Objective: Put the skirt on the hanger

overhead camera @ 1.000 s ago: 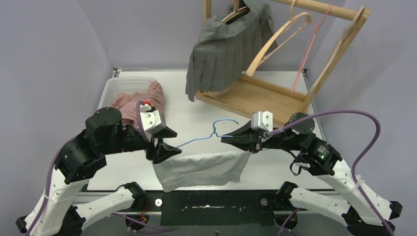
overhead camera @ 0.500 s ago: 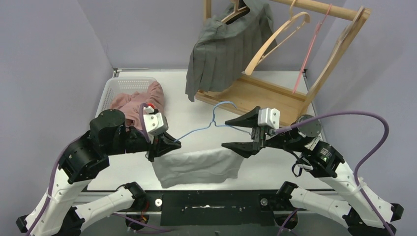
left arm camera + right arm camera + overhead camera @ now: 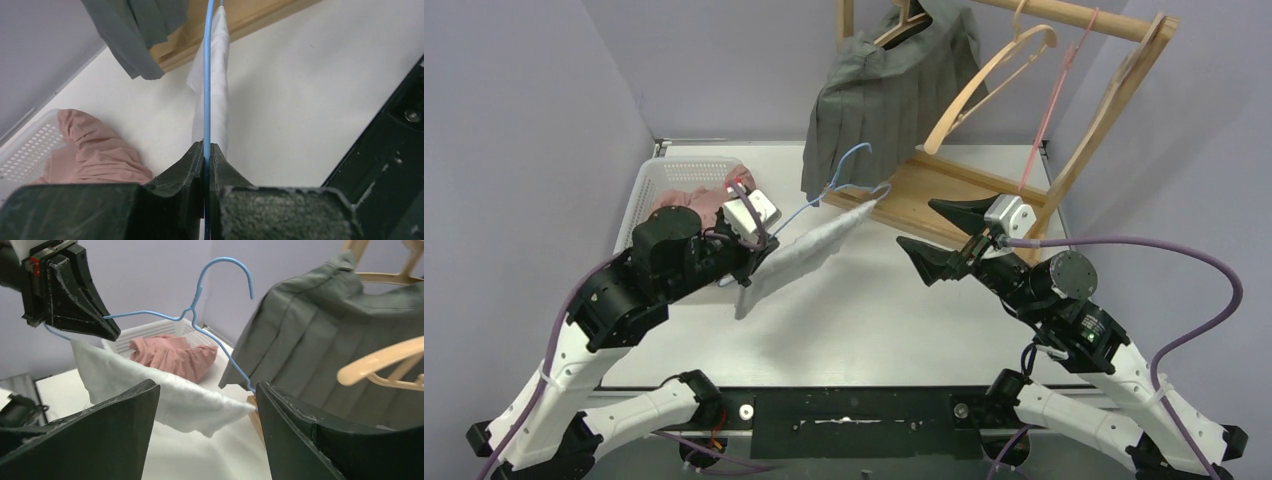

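Above the table [image 3: 874,320], left gripper [image 3: 205,152] clamped on the blue hanger [image 3: 192,315], white skirt [image 3: 809,250] hung draped over it, near the wooden rack [image 3: 944,195], right gripper [image 3: 914,222] spread wide, held nothing.

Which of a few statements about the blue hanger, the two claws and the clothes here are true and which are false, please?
1. The left claw is shut on the blue hanger. True.
2. The right claw grips the hanger's other end. False: it is open and apart from the hanger.
3. The white skirt lies flat on the table. False: it hangs on the blue hanger, up off the table.
4. A grey skirt hangs on the wooden rack. True.
5. The pink garment hangs on the rack. False: it lies in the white basket.
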You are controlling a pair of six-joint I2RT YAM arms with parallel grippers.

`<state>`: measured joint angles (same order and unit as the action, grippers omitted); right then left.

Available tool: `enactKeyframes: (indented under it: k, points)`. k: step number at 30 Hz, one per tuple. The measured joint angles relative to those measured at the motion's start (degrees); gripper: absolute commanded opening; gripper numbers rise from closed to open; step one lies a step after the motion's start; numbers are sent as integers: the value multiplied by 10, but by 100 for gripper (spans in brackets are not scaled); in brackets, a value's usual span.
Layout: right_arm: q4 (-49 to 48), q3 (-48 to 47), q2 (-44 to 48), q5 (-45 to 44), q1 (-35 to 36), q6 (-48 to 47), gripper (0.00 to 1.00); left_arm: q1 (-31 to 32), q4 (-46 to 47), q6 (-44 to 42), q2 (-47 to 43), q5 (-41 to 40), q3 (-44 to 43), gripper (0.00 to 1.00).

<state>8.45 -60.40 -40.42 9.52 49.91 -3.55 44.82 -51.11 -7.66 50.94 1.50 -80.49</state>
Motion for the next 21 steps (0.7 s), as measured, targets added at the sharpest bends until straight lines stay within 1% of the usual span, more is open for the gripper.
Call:
enactKeyframes:
  k: [2,5,10,13,16,21]
  points:
    - [-12,6,2,-32,0,3,72,0,24,0,15,-22,0,0]
    - [-28,15,6,-52,0,4,73,0,74,4,44,-45,0,0]
    - [-39,21,6,-62,0,6,73,-2,190,15,83,-60,24,0]
    - [-44,29,7,-63,0,14,73,-2,248,17,109,-61,24,0]
    - [-54,50,10,-61,0,25,73,-2,283,25,147,-73,2,0]
    - [-60,90,21,-55,0,44,73,-2,345,30,238,-95,-67,0]
